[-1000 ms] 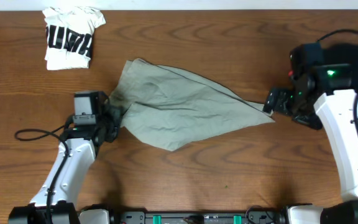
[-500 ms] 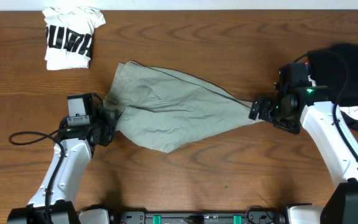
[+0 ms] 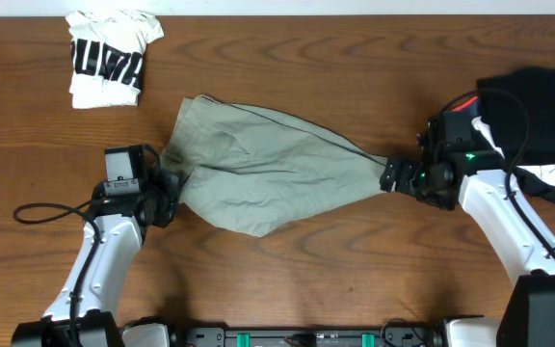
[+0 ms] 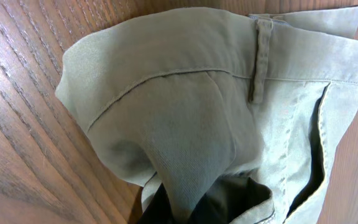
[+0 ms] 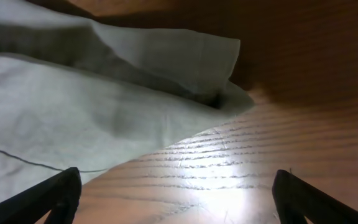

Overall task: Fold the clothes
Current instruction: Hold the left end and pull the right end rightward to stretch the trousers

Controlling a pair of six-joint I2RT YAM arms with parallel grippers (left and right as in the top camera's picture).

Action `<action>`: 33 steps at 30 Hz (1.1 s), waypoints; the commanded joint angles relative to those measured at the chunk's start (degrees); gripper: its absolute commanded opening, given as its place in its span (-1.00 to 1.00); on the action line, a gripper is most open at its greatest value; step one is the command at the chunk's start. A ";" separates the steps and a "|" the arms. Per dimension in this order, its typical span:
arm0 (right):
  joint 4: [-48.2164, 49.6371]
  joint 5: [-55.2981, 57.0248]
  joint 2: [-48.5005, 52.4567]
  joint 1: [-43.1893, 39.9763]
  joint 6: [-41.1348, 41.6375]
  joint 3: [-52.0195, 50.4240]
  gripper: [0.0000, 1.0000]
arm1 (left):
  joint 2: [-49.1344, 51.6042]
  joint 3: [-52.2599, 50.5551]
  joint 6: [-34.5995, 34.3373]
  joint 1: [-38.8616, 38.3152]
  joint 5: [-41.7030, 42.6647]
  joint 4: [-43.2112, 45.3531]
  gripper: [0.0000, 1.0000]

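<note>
The pale khaki shorts lie crumpled across the middle of the wooden table, narrowing to a point at the right. My left gripper is shut on the shorts' left edge near the waistband; the left wrist view shows a belt loop and pocket seams of the shorts with fabric pinched between the fingers. My right gripper is open at the shorts' right tip. In the right wrist view its fingers are spread wide over bare wood, with the hem of the shorts just ahead.
A folded white tee with black print lies at the far left of the table. A black object with a bit of white sits at the right edge behind the right arm. A black cable trails left of the left arm.
The right gripper has moved left to the shorts' right tip, and that tip now ends further left. The left gripper shifted slightly left with the cloth held, then stayed still.
</note>
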 commanded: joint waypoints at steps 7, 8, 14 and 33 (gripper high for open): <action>4.81 -0.31 0.76 -0.74 3.72 -2.75 0.59 | -0.72 0.76 3.56 0.46 -1.57 -0.37 -0.88; 5.16 -0.35 0.92 -0.72 3.74 -2.75 0.59 | -0.72 0.72 3.56 0.46 -1.57 -0.37 -0.88; 5.68 -0.28 2.73 -0.24 4.13 -2.75 0.64 | -0.72 0.72 3.54 0.46 -1.60 -0.35 -0.88; 11.89 -0.28 10.88 -0.02 1.31 -2.78 0.46 | -0.72 0.72 5.01 0.46 -1.60 -0.33 -0.88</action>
